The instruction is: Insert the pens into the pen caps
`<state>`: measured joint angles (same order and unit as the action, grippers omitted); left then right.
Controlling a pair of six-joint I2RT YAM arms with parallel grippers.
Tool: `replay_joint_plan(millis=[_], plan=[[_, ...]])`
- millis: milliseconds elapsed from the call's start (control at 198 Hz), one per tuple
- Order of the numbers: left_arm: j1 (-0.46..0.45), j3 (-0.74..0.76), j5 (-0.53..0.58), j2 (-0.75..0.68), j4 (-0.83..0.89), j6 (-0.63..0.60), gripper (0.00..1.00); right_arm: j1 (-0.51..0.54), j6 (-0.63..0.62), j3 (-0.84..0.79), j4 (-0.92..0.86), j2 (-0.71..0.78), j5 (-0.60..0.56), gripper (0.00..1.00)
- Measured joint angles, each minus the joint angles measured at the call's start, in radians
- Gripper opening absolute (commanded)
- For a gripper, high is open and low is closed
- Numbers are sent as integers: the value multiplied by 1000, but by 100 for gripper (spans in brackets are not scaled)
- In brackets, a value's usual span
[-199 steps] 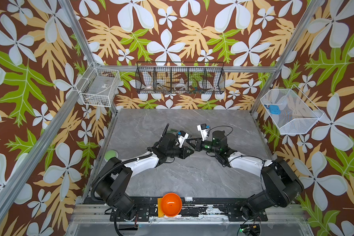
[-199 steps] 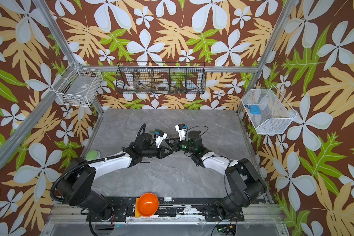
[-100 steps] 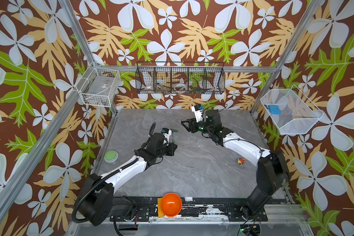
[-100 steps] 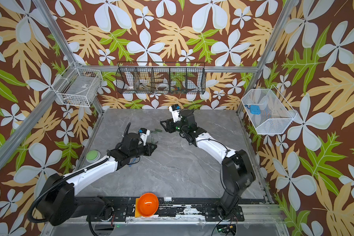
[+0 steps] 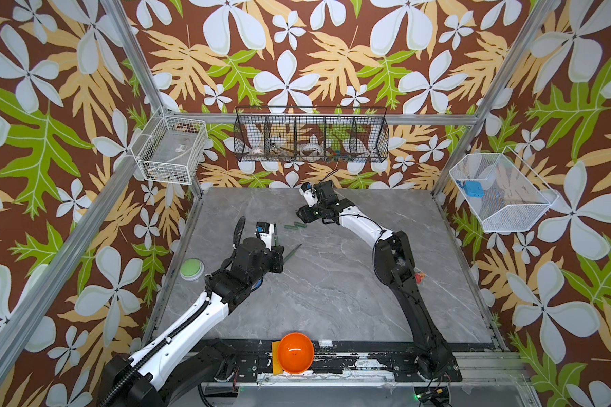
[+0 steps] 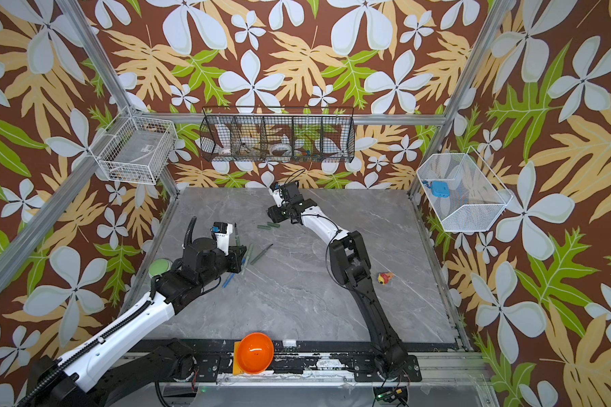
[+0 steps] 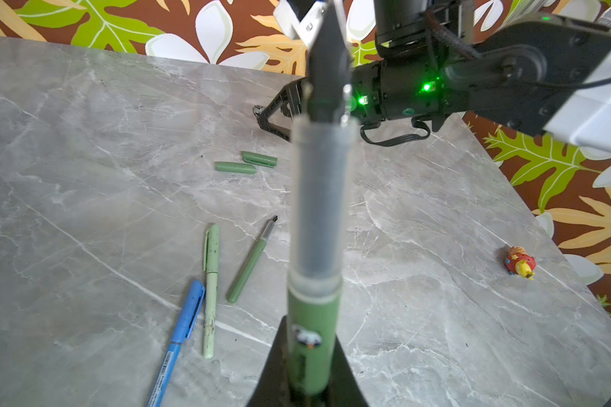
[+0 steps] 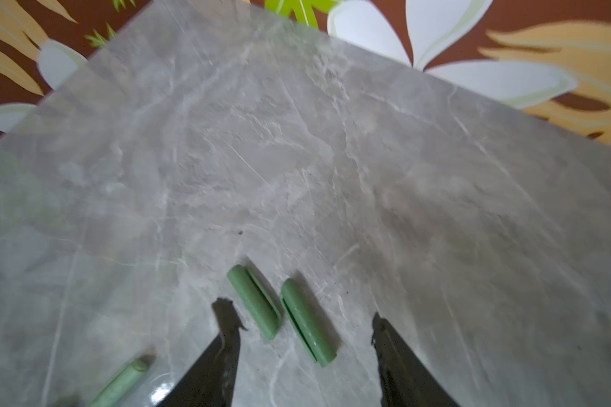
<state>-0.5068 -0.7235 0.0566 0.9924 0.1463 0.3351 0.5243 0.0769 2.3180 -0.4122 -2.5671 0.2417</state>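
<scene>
**Left gripper** (image 7: pixel 306 356): the black jaws are pressed together, pinching the lower barrel of a dark green plastic stick pen (image 7: pixel 314 218). The pen projects straight out from the jaws. Beyond its matte green barrel comes a cloudy translucent sleeve, then a dark tapered point. A small sticker sits on the barrel just past the fingers.

**Right gripper** (image 8: pixel 298 313): the jaws are spread, with nothing gripped, over the grey marble-patterned tabletop (image 8: pixel 332 158). The tips do not touch the surface. Two short dark green plastic pen caps (image 8: pixel 254 301) lie flat, side by side and nearly parallel, with a narrow gap between them. Each is a smooth tube with a rounded end and a clip strip along one side. Both lie within the span of the fingertips and reach forward of them, clear of either finger. This view is blurred.

**Remaining pens, left wrist view:** three lie flat near the left gripper.
- A dark green pen with bare metal tip (image 7: pixel 251 262) lies apart from the other two.
- A pale green pen (image 7: pixel 210 289) and a blue pen (image 7: pixel 182 331) lie just beside each other, each showing a clip.
</scene>
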Motion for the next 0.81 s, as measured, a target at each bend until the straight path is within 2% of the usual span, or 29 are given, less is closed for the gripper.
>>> replay_joint_plan(millis=[384,510,671,807], plan=[[6,11,6,37,1,-3,0,33,-2,32,-42,-96,-3,61],[8,13,5,42,0,-7,0,37,3,32,-11,-108,-9,57],[8,26,3,35,-1,-7,0,34,22,28,10,-111,-32,42],[8,37,2,31,-4,-7,0,33,23,9,19,-102,-34,39]])
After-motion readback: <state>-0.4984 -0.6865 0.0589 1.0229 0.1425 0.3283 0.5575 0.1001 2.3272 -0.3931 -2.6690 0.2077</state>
